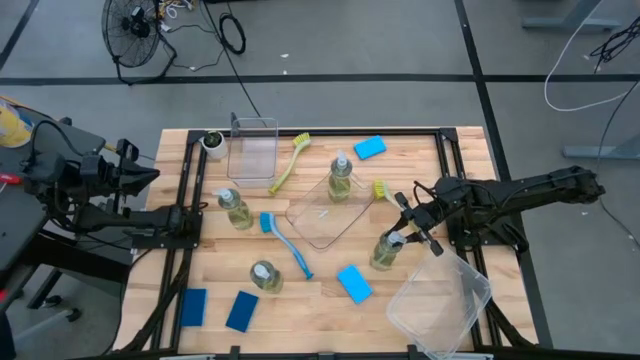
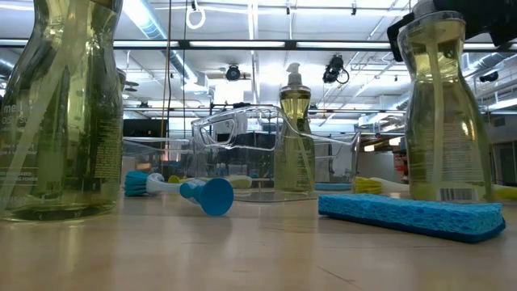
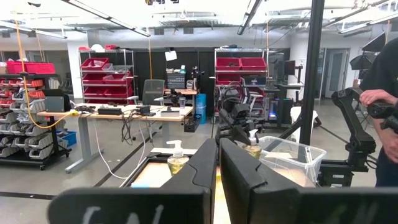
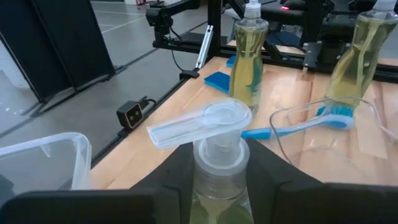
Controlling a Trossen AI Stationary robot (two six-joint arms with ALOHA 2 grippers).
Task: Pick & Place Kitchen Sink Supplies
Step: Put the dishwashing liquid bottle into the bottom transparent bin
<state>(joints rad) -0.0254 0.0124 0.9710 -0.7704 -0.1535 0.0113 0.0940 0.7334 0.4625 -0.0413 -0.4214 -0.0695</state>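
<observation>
The soap bottle (image 1: 387,250) near the right side of the counter (image 1: 310,300) is standing upright, just beside the big clear bin (image 1: 440,302), and the right pincer (image 1: 404,233) is closing around its neck just under the pump head (image 4: 205,123), with one dark finger on each side of the collar. The bottle is looking quite full, so I am judging it rather heavy for its size; the body is smooth, stiff plastic that could be slipping, while the narrow neck is giving a good hold because the wider pump cap is stopping it from sliding down. The long spout is sticking out to one side and could be catching on a rim. The bin wall is very near, the clear flat tray (image 1: 330,212) and a blue sponge (image 1: 353,284) are lying close, and a yellow-green brush (image 1: 383,190) is near the arm, so lifting straight up first is seeming safest before moving over the bin. The left pincer (image 1: 140,178) is waiting with fingers together at the left edge of the counter.
</observation>
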